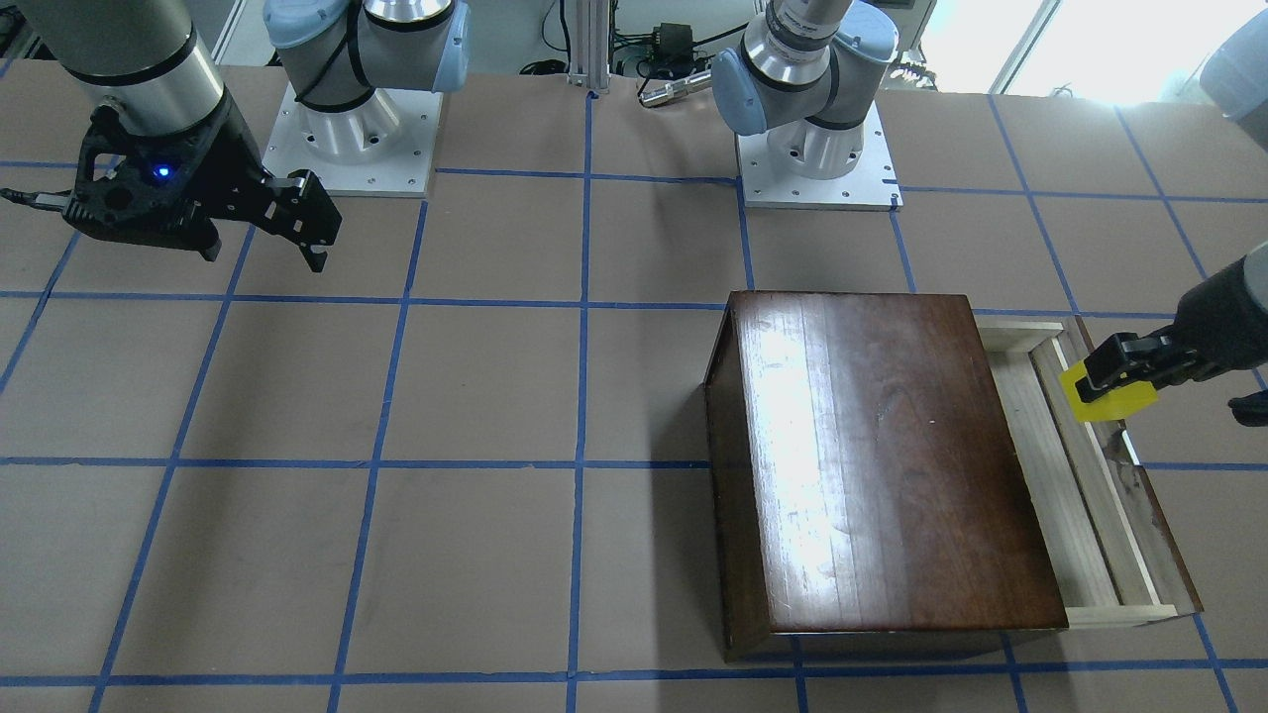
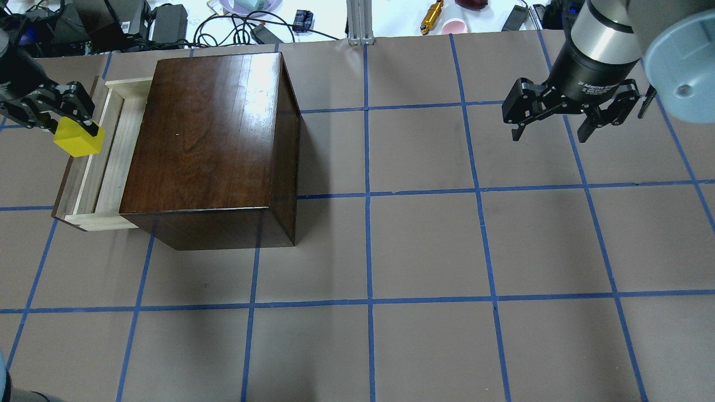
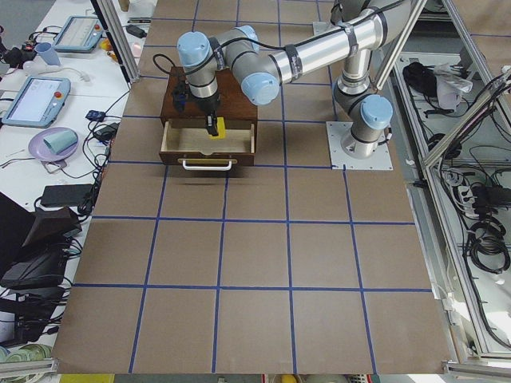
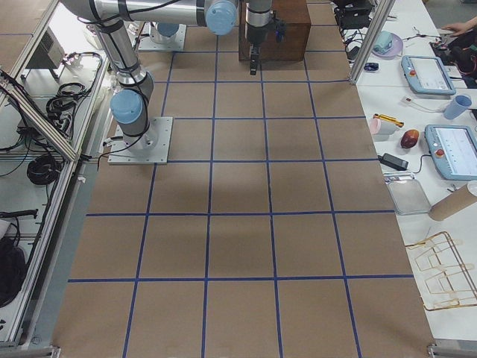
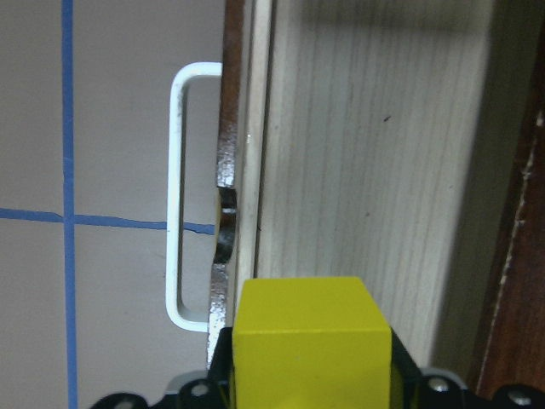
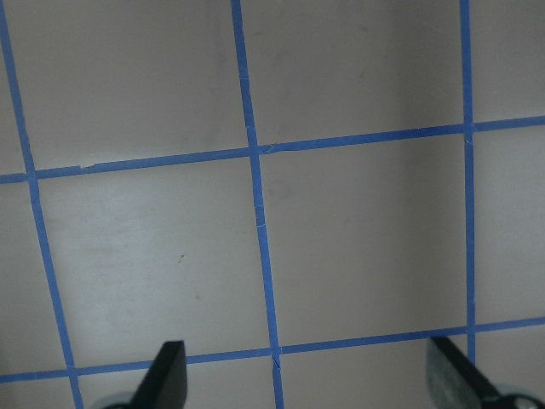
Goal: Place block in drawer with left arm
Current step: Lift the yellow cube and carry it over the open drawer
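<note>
The yellow block [image 2: 78, 138] is held in my left gripper [image 2: 67, 118], which is shut on it, above the front edge of the open drawer [image 2: 103, 156]. The drawer of pale wood is pulled out of the dark-brown box [image 2: 212, 139]. In the front-facing view the block [image 1: 1109, 394] hangs over the drawer's [image 1: 1075, 475] front rail, gripper [image 1: 1114, 368] above it. The left wrist view shows the block [image 5: 311, 336] over the drawer floor [image 5: 366, 170] beside the white handle [image 5: 179, 196]. My right gripper [image 2: 553, 120] is open and empty, high over the table's right side.
The box [image 1: 882, 456] stands on the brown table with blue tape lines. The arm bases [image 1: 352, 129] [image 1: 817, 149] are bolted at the robot's side. Cables and gear [image 2: 167, 19] lie beyond the table's far edge. The right wrist view shows only bare table [image 6: 272, 213].
</note>
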You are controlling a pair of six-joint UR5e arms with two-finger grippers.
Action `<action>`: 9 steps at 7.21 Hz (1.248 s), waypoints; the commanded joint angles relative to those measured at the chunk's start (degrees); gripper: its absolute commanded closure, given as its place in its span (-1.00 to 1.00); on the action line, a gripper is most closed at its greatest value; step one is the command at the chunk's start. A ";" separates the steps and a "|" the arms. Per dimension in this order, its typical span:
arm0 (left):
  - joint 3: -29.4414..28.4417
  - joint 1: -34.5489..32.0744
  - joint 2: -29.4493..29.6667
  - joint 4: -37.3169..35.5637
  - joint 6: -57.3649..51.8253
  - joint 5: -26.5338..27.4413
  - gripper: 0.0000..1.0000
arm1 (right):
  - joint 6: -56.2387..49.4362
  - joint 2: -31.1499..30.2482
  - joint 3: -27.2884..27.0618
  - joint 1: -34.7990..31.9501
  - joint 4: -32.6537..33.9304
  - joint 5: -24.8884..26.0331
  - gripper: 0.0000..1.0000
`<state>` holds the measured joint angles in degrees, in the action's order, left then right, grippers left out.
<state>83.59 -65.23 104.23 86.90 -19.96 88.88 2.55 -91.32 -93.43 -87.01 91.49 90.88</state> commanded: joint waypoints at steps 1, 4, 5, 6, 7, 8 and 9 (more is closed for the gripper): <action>0.34 -1.04 1.31 -0.86 -0.60 0.07 0.46 | 0.00 0.00 0.00 0.00 0.00 0.00 -1.00; 0.87 -1.04 4.21 -2.97 -4.30 -0.54 0.46 | 0.00 0.00 0.00 0.00 0.00 0.00 -1.00; 0.96 -1.04 5.01 -3.49 -4.21 -1.07 0.46 | 0.00 0.00 0.00 0.00 0.00 0.00 -1.00; 0.96 -1.04 5.88 -4.11 -4.30 -1.07 0.46 | 0.00 0.00 0.00 0.00 0.00 0.00 -1.00; 1.05 -1.04 6.76 -4.98 -4.04 -1.07 0.46 | 0.00 0.00 0.00 0.00 0.00 0.00 -1.00; 1.74 -1.04 7.38 -6.38 -3.95 -1.07 0.46 | 0.00 0.00 0.00 0.00 0.00 0.00 -1.00; 3.32 -1.04 7.47 -9.35 -3.95 -1.07 0.46 | 0.00 0.00 0.00 0.00 0.00 0.00 -1.00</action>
<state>85.47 -66.27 111.30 80.38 -23.96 87.81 2.55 -91.32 -93.43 -87.01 91.49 90.88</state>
